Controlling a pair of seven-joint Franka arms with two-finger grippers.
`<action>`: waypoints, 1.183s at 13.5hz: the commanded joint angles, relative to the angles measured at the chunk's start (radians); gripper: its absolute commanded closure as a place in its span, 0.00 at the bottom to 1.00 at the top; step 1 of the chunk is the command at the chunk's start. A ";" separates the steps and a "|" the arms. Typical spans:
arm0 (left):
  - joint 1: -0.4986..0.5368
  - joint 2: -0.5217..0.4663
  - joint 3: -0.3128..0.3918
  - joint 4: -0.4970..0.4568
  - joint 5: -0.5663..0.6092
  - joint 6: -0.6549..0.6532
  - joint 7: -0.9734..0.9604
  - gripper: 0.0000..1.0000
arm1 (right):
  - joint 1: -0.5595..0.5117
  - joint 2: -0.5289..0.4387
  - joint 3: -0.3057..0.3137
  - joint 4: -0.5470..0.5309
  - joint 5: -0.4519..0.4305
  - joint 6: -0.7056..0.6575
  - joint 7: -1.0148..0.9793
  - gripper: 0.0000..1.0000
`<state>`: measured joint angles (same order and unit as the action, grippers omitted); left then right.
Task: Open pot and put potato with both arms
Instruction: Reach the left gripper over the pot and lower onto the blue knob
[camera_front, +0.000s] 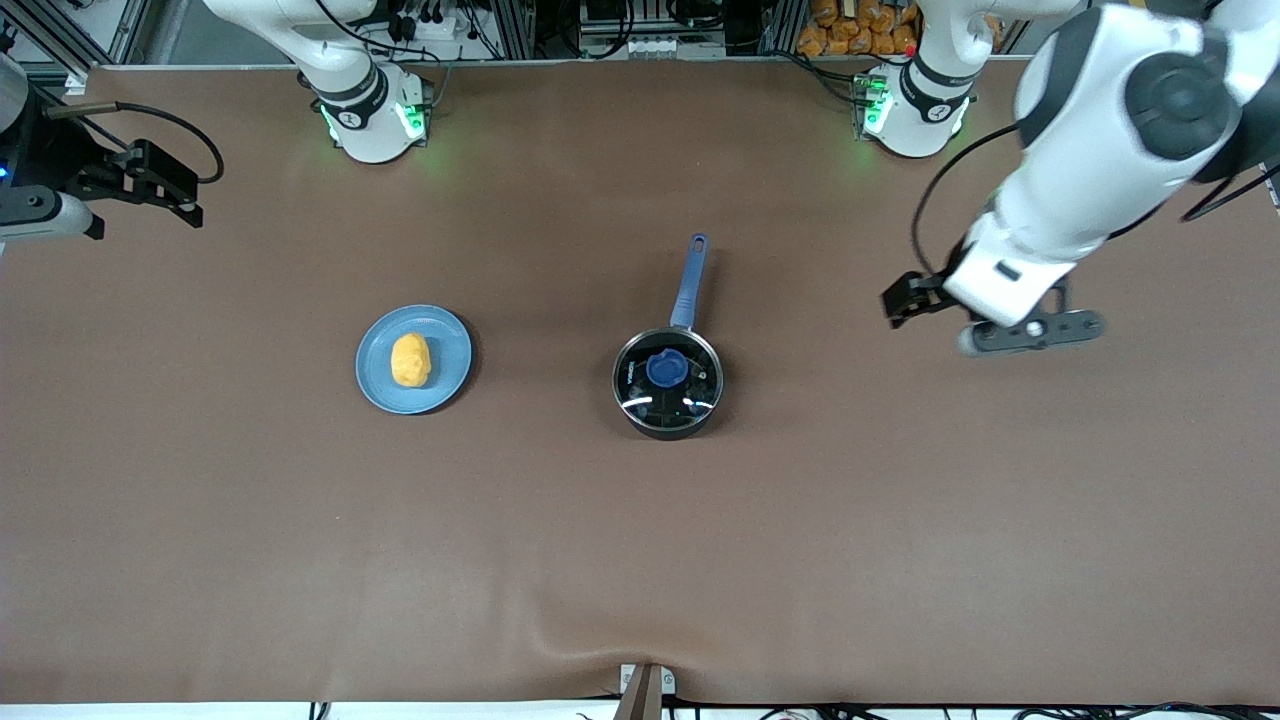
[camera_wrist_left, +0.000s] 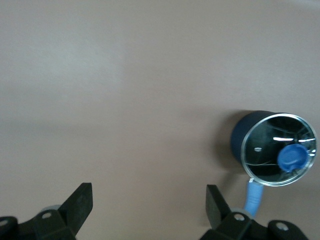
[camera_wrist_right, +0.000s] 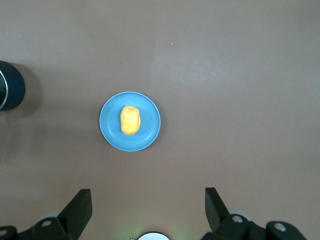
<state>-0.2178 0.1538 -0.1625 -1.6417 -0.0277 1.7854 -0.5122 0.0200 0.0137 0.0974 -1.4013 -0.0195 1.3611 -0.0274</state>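
Nearest the front camera sits the pot (camera_front: 668, 383), black, its glass lid (camera_front: 667, 374) on and blue knob (camera_front: 667, 367) at the centre, its long blue handle (camera_front: 689, 282) pointing straight away toward the arm bases. Slightly farther from that camera, toward the right arm's end of the table (camera_front: 640, 560), the potato (camera_front: 411, 360) lies on a flat blue plate (camera_front: 447, 382), its long axis running roughly along the same line as the handle. Nothing is started: the lid is shut and the potato untouched. The left claw (camera_front: 985, 315) hangs over bare table toward the left arm's end, released, fingers wide apart in its wrist view, with the pot off to one side rather than between them. The right claw (camera_front: 150, 190) is up over its own end, also released. By my reading the left arm is nearer the knob and the right nearer the potato, so each must travel inward toward the middle.
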 joint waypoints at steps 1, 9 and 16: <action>-0.063 0.098 -0.009 0.069 -0.020 0.015 -0.109 0.00 | -0.003 0.012 0.002 0.025 0.006 -0.016 0.000 0.00; -0.238 0.274 -0.008 0.097 -0.008 0.169 -0.334 0.00 | -0.005 0.012 0.001 0.025 0.006 -0.014 0.000 0.00; -0.373 0.450 0.006 0.223 0.078 0.226 -0.517 0.00 | -0.005 0.011 0.001 0.025 0.006 -0.014 0.000 0.00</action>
<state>-0.5608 0.5582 -0.1703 -1.4595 0.0237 1.9917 -0.9905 0.0198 0.0144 0.0970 -1.4004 -0.0195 1.3611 -0.0274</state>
